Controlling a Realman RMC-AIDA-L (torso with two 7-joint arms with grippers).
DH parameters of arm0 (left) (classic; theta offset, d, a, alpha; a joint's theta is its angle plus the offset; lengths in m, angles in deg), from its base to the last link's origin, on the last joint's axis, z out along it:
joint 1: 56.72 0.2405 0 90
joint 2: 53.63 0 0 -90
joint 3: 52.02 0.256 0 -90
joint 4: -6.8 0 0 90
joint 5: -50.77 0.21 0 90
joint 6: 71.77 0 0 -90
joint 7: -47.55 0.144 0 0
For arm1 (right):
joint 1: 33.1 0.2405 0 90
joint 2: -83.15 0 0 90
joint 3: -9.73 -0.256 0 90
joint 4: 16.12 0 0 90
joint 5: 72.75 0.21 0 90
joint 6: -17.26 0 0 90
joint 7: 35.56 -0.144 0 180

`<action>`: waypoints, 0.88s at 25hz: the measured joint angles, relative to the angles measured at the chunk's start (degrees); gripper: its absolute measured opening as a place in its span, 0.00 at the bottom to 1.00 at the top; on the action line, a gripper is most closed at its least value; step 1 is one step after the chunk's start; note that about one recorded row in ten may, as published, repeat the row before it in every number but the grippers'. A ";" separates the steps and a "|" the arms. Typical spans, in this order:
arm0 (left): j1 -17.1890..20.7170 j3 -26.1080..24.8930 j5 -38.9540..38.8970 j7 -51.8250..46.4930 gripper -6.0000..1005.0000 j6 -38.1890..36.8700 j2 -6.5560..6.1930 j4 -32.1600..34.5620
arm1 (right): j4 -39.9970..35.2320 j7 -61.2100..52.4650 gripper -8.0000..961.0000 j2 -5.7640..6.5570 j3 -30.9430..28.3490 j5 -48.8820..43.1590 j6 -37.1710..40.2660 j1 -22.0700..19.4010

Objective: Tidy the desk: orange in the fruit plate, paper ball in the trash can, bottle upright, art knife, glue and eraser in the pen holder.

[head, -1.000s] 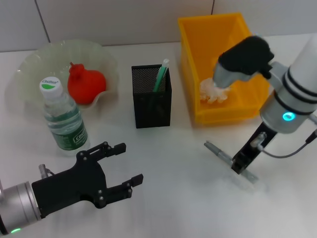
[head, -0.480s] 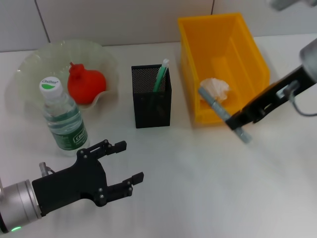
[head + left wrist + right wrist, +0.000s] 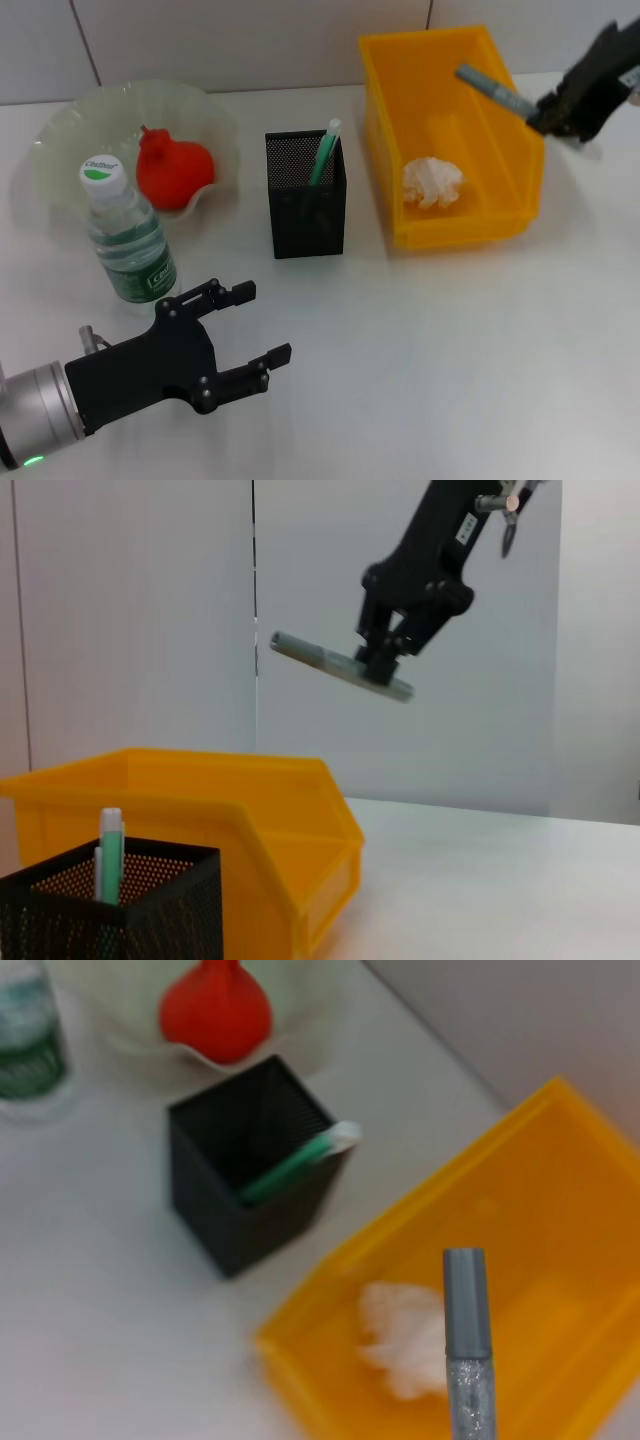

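**Grey art knife airborne, bound for pen holder**

Right gripper, jaws pinching art knife near one end, raised high to right of pen holder, above right wall of yellow trash can. Knife tilted; lift likely for clearance over rim. Left gripper, jaws spread, idle low in front of pen holder above worktop.
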 joint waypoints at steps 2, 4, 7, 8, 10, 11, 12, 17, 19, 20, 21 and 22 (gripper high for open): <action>0.00 -0.04 -0.19 0.00 0.78 -0.01 0.07 -0.10 | -1.40 2.70 0.15 -0.49 3.23 -3.13 -2.22 0.06; 0.00 -0.07 -0.26 0.00 0.78 -0.02 0.19 -0.20 | -2.01 5.01 0.14 -1.03 6.44 -6.45 -4.80 -0.02; 0.10 0.06 -1.03 0.00 0.78 -0.03 0.30 -0.24 | -2.12 7.62 0.14 -1.67 10.26 -8.34 -7.49 -0.15; 0.21 0.17 -1.38 0.00 0.78 -0.06 0.29 -0.24 | -2.14 9.05 0.14 -1.73 12.29 -8.38 -8.26 0.01; 0.54 0.32 -1.82 0.00 0.78 -0.23 0.29 -0.25 | -2.16 9.86 0.14 -1.75 13.19 -8.38 -8.49 0.07; 0.60 0.35 -1.86 0.00 0.78 -0.30 0.28 -0.24 | -2.45 12.23 0.14 -1.83 15.28 -8.40 -9.51 -0.21; 0.67 0.42 -1.90 0.00 0.78 -0.40 0.27 -0.26 | -2.45 12.23 0.14 -1.83 15.28 -8.40 -9.51 -0.21; 2.03 0.79 -1.98 0.03 0.78 -1.71 0.19 -0.33 | -3.19 18.80 0.14 -1.95 18.71 -8.53 -14.91 -2.75; 2.28 0.76 -2.06 0.18 0.78 -1.91 0.19 -0.33 | -4.22 22.56 0.14 -2.05 20.06 -8.56 -19.21 -5.06; 2.65 0.75 -2.23 0.49 0.78 -2.14 0.20 -0.35 | -4.61 24.73 0.14 -2.08 20.99 -8.56 -21.80 -6.51; 2.88 0.80 -2.29 0.76 0.78 -2.23 0.25 -0.44 | -4.97 28.94 0.14 -2.17 22.83 -8.57 -27.09 -9.09; 2.88 0.80 -2.29 0.76 0.78 -2.23 0.25 -0.44 | -4.97 28.94 0.14 -2.17 22.83 -8.57 -27.09 -9.09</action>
